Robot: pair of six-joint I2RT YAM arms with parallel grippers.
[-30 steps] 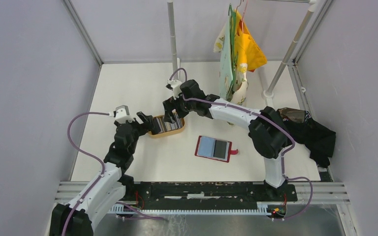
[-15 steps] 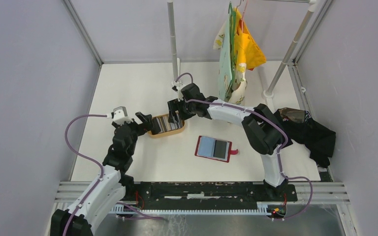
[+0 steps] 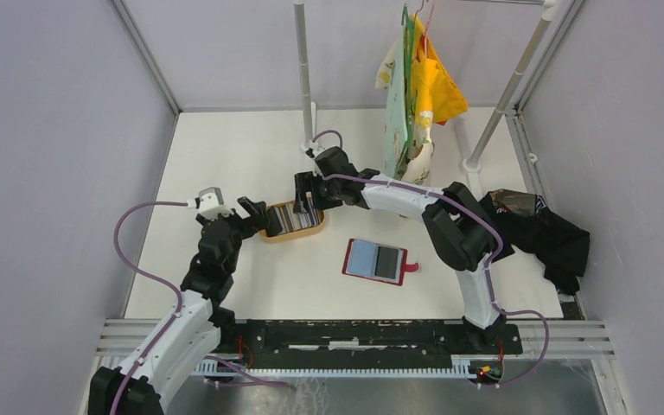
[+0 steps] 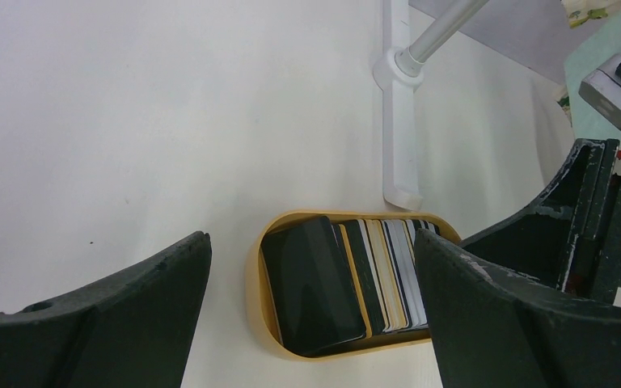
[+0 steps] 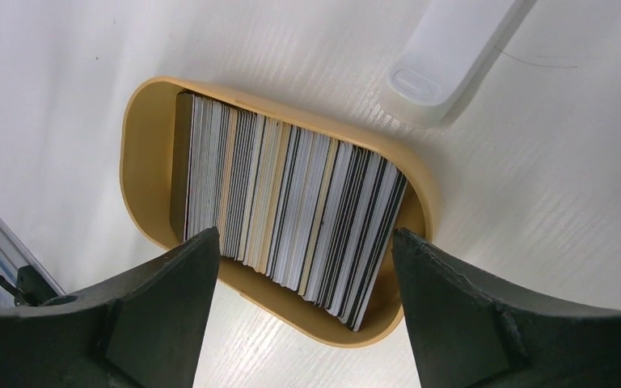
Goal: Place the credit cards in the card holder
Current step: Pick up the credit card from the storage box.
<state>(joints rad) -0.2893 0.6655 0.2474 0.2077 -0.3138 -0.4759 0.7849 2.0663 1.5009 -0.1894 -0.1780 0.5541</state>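
The credit cards (image 5: 287,208) stand on edge as a packed row in a tan oval tray (image 5: 141,162); they also show in the top view (image 3: 287,217) and in the left wrist view (image 4: 372,271), where a dark card leans at the row's left end. The red card holder (image 3: 377,260) lies open on the table, grey-blue lining up, snap tab to the right. My right gripper (image 3: 305,197) is open, just above the tray's right part, jaws spanning the row (image 5: 303,311). My left gripper (image 3: 256,216) is open and empty at the tray's left end (image 4: 311,311).
A white pole base (image 4: 398,121) stands behind the tray. Cloths hang from a rack (image 3: 415,86) at the back right. A dark cloth heap (image 3: 553,238) lies at the right edge. Grey walls enclose the white table.
My right gripper has lowered toward the cards. My left arm has shifted a little and then held still.
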